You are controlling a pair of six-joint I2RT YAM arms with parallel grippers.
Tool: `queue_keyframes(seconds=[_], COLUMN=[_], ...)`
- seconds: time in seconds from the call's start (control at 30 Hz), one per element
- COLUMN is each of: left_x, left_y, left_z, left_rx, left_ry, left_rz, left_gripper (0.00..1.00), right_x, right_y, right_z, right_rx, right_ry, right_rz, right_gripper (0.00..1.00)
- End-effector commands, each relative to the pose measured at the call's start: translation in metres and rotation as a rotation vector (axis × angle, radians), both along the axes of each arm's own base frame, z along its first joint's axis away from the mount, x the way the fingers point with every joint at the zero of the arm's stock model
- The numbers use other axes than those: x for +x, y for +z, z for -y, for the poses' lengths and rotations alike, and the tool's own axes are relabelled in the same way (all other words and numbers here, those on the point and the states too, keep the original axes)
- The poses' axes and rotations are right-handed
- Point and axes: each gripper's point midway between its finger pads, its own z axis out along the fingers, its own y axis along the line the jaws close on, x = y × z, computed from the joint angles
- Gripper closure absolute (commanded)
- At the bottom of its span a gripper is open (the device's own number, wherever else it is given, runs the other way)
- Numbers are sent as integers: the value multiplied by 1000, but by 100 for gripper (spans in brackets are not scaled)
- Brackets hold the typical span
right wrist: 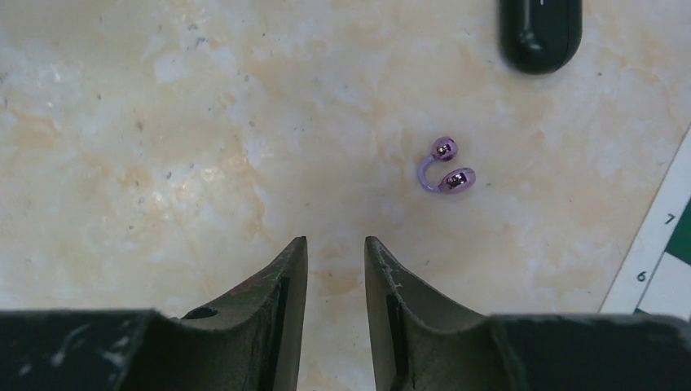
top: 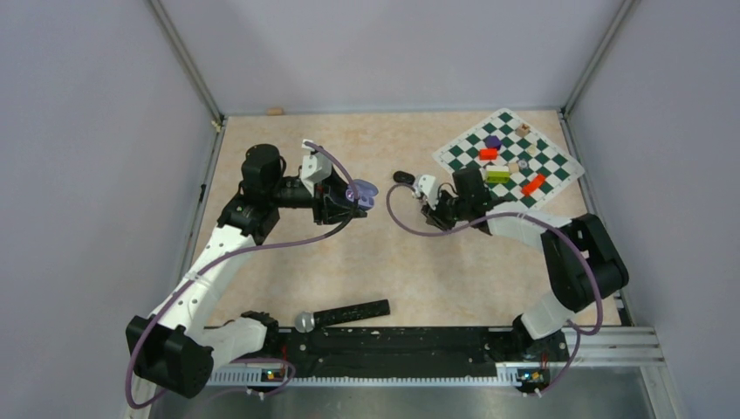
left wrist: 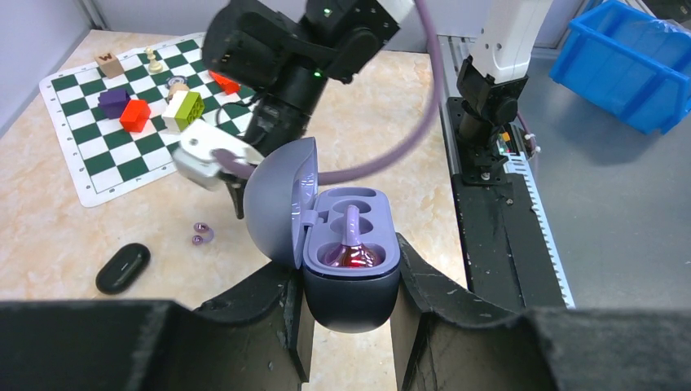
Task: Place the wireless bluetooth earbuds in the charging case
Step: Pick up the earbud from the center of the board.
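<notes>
My left gripper is shut on the dark base of a lilac charging case and holds it above the table with its lid open. One lilac earbud sits in a slot of the case; the slot beside it looks empty. A second lilac earbud, two shiny beads on a curved band, lies loose on the table, also seen in the left wrist view. My right gripper is open and empty, hovering just short and right of it. No black buds are in view.
A closed black oval case lies on the table beyond the loose earbud. A chessboard mat with coloured blocks is at the back right. A black bar lies near the front rail. A blue bin is off the table.
</notes>
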Motion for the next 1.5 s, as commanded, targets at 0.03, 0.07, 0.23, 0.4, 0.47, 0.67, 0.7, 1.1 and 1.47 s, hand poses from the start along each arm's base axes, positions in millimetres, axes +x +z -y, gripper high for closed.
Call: queue_keyframes(seconds=[0.03, 0.07, 0.23, 0.4, 0.47, 0.67, 0.7, 1.1, 1.47], left_x=[1, 1, -1, -2, -2, -3, -4, -5, -4], left_y=[5, 5, 5, 7, 8, 8, 9, 10, 10], left_z=[0, 0, -1, -2, -3, -3, -3, -3, -4], left_rx=[-17, -17, -18, -20, -21, -22, -24, -25, -25], left_ry=[-8, -8, -7, -4, -4, -4, -6, -8, 3], left_rz=[38, 40, 43, 53, 55, 58, 60, 62, 64], left_gripper=[88, 88, 87, 87, 87, 87, 87, 87, 87], right_x=[12, 9, 12, 24, 25, 30, 32, 31, 23], right_y=[41, 38, 29, 11, 7, -4, -4, -22, -17], right_z=[-9, -8, -3, -1, -1, 0, 1, 4, -3], right_rx=[0, -8, -38, -85, -107, -182, -191, -251, -148], right_ry=[213, 234, 239, 212, 213, 221, 213, 269, 470], right_rz=[435, 471, 541, 516, 526, 578, 585, 575, 516], right_gripper=[68, 68, 65, 60, 56, 47, 47, 57, 71])
